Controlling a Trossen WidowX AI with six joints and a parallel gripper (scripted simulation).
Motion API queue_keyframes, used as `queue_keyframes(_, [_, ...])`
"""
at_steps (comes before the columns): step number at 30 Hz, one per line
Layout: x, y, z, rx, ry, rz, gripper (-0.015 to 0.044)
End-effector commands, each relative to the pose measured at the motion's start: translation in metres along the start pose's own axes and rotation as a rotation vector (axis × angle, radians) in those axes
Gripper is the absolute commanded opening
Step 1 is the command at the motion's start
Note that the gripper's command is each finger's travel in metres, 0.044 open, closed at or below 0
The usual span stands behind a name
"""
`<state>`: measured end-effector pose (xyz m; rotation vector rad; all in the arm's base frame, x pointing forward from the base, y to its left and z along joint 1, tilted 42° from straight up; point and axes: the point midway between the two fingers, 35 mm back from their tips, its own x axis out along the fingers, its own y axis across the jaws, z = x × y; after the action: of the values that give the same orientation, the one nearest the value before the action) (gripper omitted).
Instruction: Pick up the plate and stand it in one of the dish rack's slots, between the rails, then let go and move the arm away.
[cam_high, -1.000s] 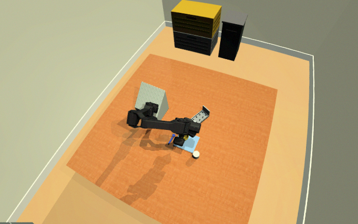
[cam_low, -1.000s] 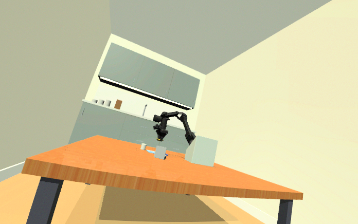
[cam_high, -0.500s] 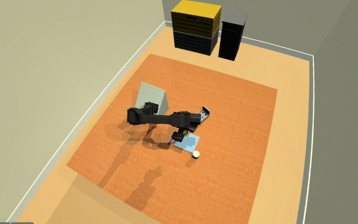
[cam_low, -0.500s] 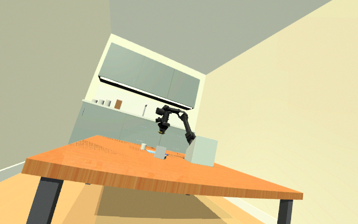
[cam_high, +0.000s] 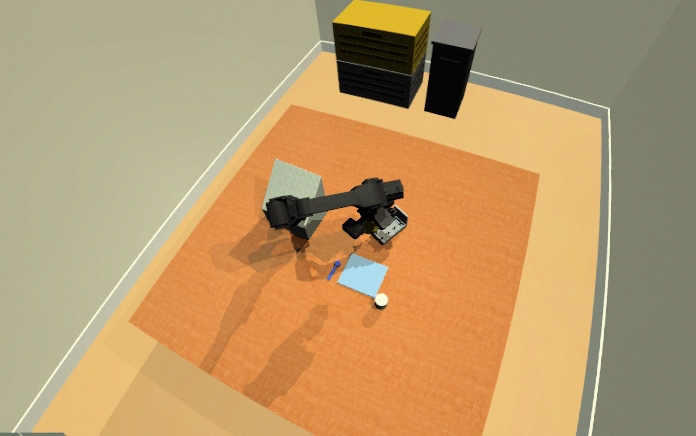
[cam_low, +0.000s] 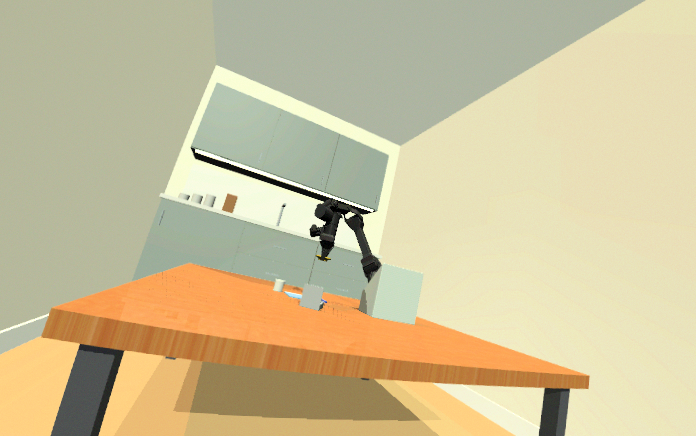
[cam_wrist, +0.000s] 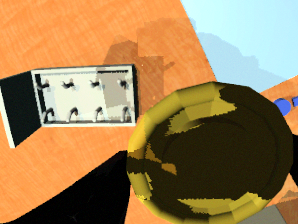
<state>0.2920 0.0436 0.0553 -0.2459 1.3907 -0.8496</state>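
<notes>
The yellow plate (cam_wrist: 209, 156) was held in the gripper (cam_low: 323, 255), its jaws pinched on the plate's rim, and was carried high above the table (cam_low: 215, 328). In the wrist view the plate was seen lying roughly flat and deep in shadow, filling the lower right of the picture. The rack (cam_wrist: 87, 96) was seen beyond it to the left, resting on the table, its pale base dotted with dark pegs and one dark wall at its left end. From the top the arm (cam_high: 328, 200) was stretched from its grey pedestal (cam_high: 292, 179) out over the rack (cam_high: 398, 225), partly covering it. A blue mat (cam_high: 362, 277) lay nearby on the table, a white cup (cam_high: 381, 300) just beside its corner and a small blue utensil (cam_high: 333, 269) on its other side.
</notes>
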Motion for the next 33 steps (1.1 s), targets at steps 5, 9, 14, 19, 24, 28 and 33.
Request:
queue_keyframes(5, [0.004, 0.023, -0.021, 0.089, 0.006, -0.010, 0.0000])
queue_keyframes(9, [0.006, 0.024, -0.021, 0.077, 0.017, -0.004, 0.0000])
queue_keyframes(14, [0.022, 0.027, -0.024, -0.004, 0.095, 0.047, 0.0000])
queue_keyframes(19, [0.037, 0.030, -0.027, -0.090, 0.163, 0.112, 0.0000])
queue_keyframes(24, [0.051, 0.033, -0.030, -0.178, 0.217, 0.188, 0.0000])
queue_keyframes(28, [0.061, 0.036, -0.031, -0.246, 0.250, 0.258, 0.0000])
queue_keyframes(33, [0.073, 0.039, -0.033, -0.331, 0.277, 0.352, 0.0000])
